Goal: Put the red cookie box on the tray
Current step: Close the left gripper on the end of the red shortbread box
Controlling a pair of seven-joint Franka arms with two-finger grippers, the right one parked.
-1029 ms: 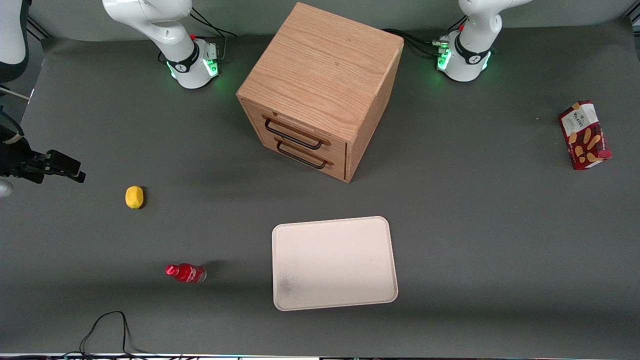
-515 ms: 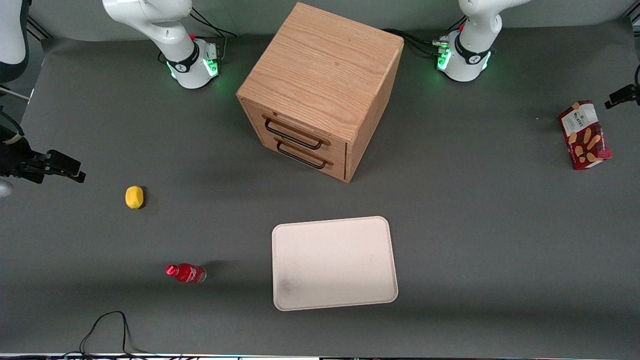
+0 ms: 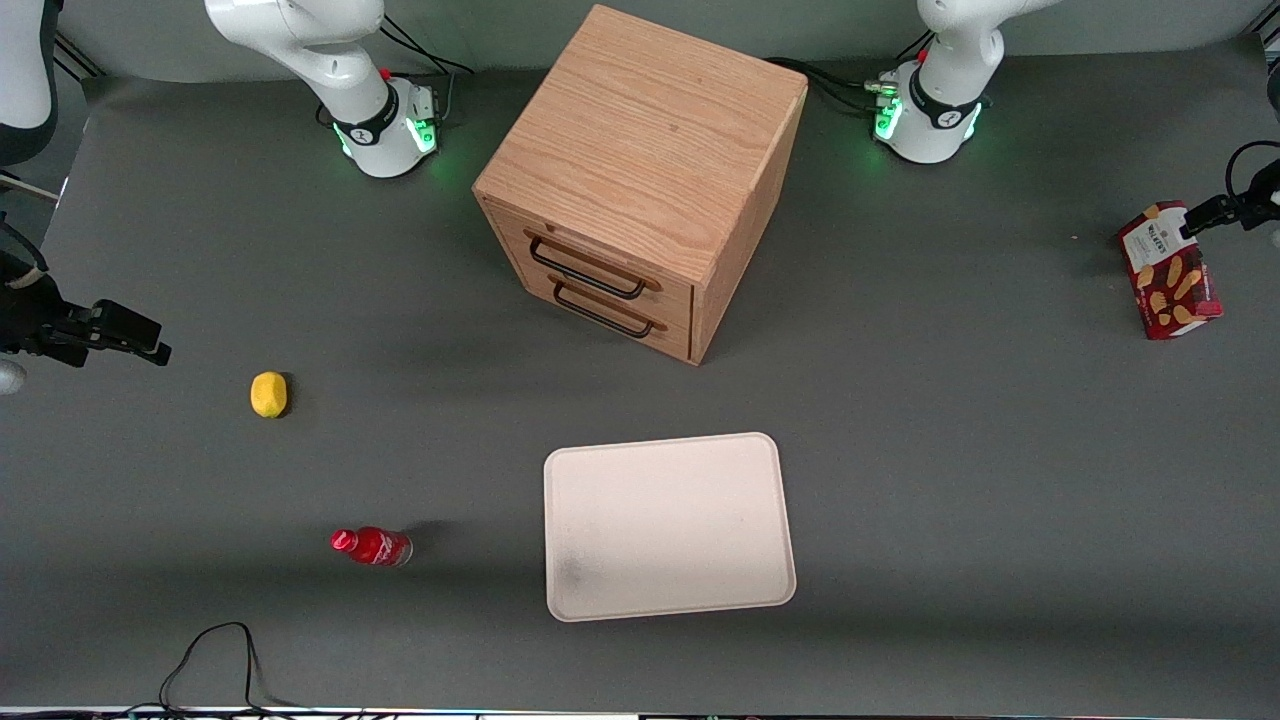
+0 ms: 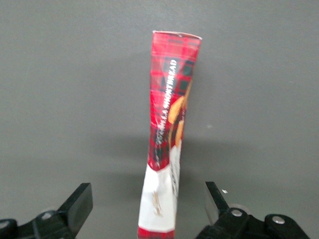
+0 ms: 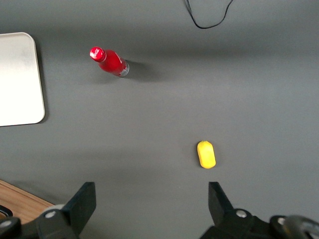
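The red cookie box [image 3: 1172,280] stands on a thin side at the working arm's end of the table, its white label end farther from the front camera. My left gripper [image 3: 1210,214] hovers over that label end. In the left wrist view the gripper [image 4: 147,199] is open. Its fingers [image 4: 79,201] stand wide apart on either side of the box's narrow top edge [image 4: 169,124], not touching it. The cream tray [image 3: 668,525] lies flat near the table's front edge, far from the box, with nothing on it.
A wooden two-drawer cabinet [image 3: 640,180] stands mid-table, farther from the front camera than the tray. Toward the parked arm's end lie a yellow lemon [image 3: 268,394] and a small red bottle [image 3: 371,546]. A black cable [image 3: 210,650] loops at the table's front edge.
My left gripper has come into the front view from the working arm's edge and moved over the label end of the cookie box. The box and tray have not moved.
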